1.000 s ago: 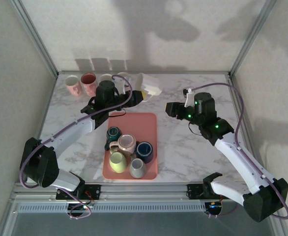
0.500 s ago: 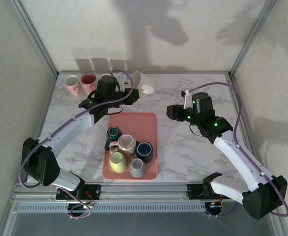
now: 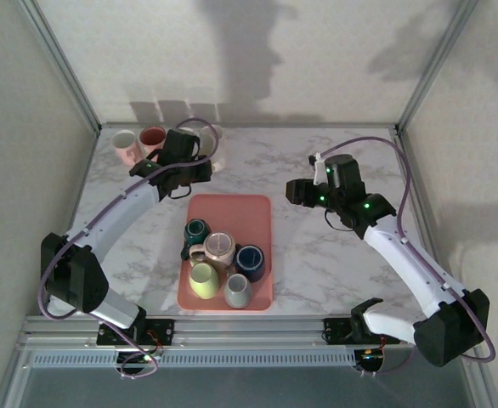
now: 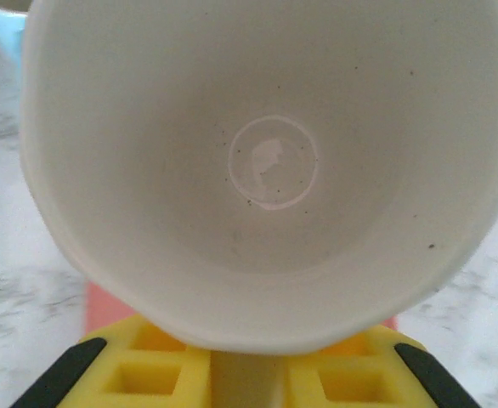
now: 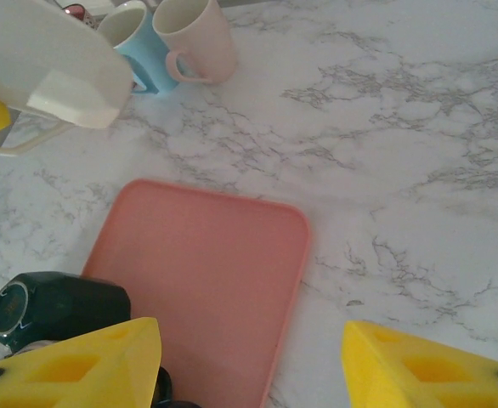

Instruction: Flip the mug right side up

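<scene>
**A:** What's on the left?

**B:** At the back-left of the table (image 3: 317,255), white marble with grey veins, stands a row of mugs. It starts with a speckled pink mug (image 3: 126,147) and a red-lined mug (image 3: 153,138). Further along are a blue mug (image 5: 134,53) and a pale pink mug (image 5: 196,38), both upright and glossy with loop handles.

**A:** And the white mug?

**B:** The white mug (image 4: 266,170) is in the left gripper (image 4: 245,378), whose yellow grid-moulded fingers pinch its wall at the rim. It is held tilted in the air just past the tray's far edge, near the blue mug, with its mouth toward the wrist camera. The inside is smooth and glazed with a ring on the bottom, and the handle is blocky and angular. It doesn't touch the table.

**A:** The middle?

**B:** A flat pink tray (image 5: 206,263) with rounded corners. Its far half is bare and its near half is crowded with mugs, among them a dark teal mug (image 5: 58,310) upside down.

**A:** Right side?

**B:** The right gripper (image 5: 249,365) hangs beside the tray's far right corner, jaws spread with nothing between them. Beyond it the marble lies open to the table's right edge.
</scene>
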Controlling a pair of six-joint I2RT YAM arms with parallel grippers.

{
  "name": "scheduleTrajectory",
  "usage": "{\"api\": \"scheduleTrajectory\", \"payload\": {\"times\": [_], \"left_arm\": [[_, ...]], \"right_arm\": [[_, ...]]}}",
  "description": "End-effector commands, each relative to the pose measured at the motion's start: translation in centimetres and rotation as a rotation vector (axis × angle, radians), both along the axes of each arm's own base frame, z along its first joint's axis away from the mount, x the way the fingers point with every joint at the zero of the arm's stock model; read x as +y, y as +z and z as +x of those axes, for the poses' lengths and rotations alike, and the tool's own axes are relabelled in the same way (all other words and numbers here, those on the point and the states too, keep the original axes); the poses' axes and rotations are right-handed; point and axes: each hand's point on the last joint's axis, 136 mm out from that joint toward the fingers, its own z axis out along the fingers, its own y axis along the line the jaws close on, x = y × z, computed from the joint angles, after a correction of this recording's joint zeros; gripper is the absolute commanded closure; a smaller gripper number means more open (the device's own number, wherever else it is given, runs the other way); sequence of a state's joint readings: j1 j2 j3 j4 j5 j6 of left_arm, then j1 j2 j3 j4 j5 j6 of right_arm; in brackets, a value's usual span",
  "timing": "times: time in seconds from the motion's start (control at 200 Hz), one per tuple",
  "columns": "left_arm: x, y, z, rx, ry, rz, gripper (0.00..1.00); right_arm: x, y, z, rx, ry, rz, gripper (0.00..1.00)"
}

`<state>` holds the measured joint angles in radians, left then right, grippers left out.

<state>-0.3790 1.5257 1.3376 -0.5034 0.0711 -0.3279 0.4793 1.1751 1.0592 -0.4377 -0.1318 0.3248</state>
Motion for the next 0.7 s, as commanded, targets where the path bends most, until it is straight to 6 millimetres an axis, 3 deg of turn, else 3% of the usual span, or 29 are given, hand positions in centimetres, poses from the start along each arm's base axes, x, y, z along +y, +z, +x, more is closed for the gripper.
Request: {"api": "scheduleTrajectory", "payload": {"times": [0.0, 0.366, 0.696], "left_arm": [[4.0, 1.7, 0.4, -0.054, 0.105, 0.054, 1.0], [12.7, -2.6, 0.5, 0.073, 0.266, 0.171, 1.0], [17.8, -5.9, 0.6, 0.176, 0.368, 0.25, 1.0]], "right_arm": [[0.5, 0.6, 0.3, 0.005, 0.023, 0.003, 0.41], [4.4, 0.9, 0.3, 0.09, 0.204, 0.099, 0.43], [6.5, 0.4, 1.4, 0.161, 0.247, 0.131, 0.44]]}}
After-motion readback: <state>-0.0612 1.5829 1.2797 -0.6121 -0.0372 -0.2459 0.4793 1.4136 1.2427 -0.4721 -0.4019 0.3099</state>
